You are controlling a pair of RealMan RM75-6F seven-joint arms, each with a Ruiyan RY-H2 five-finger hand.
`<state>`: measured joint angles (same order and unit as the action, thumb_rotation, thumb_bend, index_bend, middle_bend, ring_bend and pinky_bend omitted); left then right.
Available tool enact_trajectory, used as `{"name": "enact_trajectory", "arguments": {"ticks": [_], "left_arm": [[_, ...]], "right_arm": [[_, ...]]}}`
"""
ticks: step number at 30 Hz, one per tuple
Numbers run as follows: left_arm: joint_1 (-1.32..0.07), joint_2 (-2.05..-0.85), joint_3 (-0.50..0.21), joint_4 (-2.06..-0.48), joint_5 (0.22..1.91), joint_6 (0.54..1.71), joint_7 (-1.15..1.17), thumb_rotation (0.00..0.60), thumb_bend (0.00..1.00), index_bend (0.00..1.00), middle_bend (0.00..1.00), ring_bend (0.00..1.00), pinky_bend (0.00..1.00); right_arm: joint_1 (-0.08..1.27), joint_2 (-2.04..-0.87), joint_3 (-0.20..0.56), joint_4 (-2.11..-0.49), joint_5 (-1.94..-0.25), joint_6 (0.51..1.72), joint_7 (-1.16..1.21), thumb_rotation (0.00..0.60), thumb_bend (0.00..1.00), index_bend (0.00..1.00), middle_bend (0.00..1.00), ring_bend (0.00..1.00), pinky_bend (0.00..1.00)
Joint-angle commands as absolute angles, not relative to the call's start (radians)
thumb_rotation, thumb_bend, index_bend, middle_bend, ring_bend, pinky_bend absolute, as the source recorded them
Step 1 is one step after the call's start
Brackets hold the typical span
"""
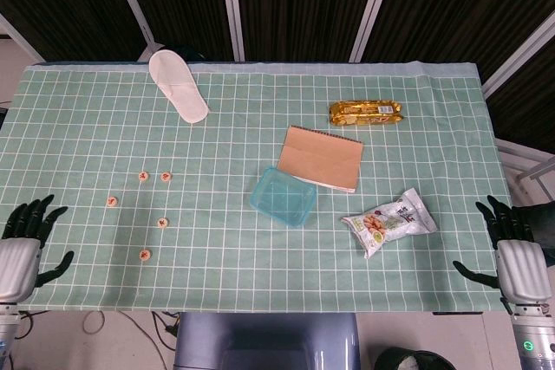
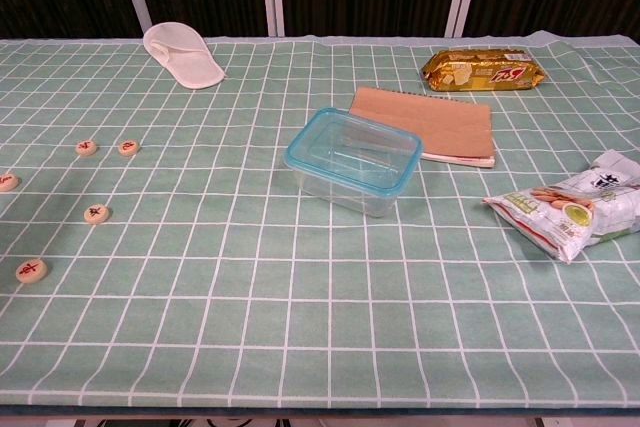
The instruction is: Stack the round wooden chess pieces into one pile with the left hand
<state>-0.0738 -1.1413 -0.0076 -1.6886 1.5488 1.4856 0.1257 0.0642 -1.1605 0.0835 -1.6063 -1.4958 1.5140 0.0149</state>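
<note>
Though partly cropped, left hand (image 1: 22,253) seems empty.

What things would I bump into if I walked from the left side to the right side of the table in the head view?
Left robot hand → chess pieces → white slipper → blue-rimmed plastic box → gold snack packet → white snack bag → right robot hand.

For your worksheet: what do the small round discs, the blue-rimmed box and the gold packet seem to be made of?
Discs: pale matte wood, apparently, with red marks on top.
Box: clear plastic; the cloth shows through its walls.
Gold packet: shiny foil or plastic film, glinting and crinkled.
</note>
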Motion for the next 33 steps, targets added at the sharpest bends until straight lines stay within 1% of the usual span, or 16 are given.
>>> {"name": "enact_trajectory", "arguments": {"ticks": [1,9,15,20,27,33], "left_arm": [[-0.089,-1.139,0.013,-1.701,1.553,1.441,0.176,0.600,0.27,0.20,0.00,0.00,0.05],[-0.167,-1.181,0.017,-1.711,1.508,1.280,0.280,0.600,0.27,0.26,0.00,0.00,0.04],[-0.211,-1.223,0.018,-1.717,1.473,1.201,0.387,0.600,0.27,0.29,0.00,0.00,0.04],[-0.227,-1.263,0.020,-1.706,1.447,1.178,0.442,0.600,0.27,0.33,0.00,0.00,0.04],[-0.242,-1.316,0.027,-1.660,1.422,1.153,0.483,0.600,0.27,0.34,0.00,0.00,0.04],[-0.252,-1.363,0.022,-1.615,1.414,1.157,0.493,0.600,0.29,0.36,0.01,0.00,0.04]], "right_arm": [[0.063,-1.160,0.084,-1.607,-1.494,1.515,0.015,0.600,0.20,0.10,0.00,0.06,0.00],[0.062,-1.159,0.085,-1.610,-1.492,1.516,0.015,0.600,0.20,0.10,0.00,0.06,0.00],[0.062,-1.158,0.087,-1.611,-1.489,1.515,0.015,0.600,0.20,0.10,0.00,0.06,0.00],[0.061,-1.157,0.087,-1.612,-1.486,1.514,0.019,0.600,0.20,0.10,0.00,0.06,0.00],[0.061,-1.155,0.090,-1.613,-1.480,1.511,0.021,0.600,0.20,0.10,0.00,0.06,0.00],[0.061,-1.153,0.092,-1.616,-1.475,1.510,0.020,0.600,0.20,0.10,0.00,0.06,0.00]]}}
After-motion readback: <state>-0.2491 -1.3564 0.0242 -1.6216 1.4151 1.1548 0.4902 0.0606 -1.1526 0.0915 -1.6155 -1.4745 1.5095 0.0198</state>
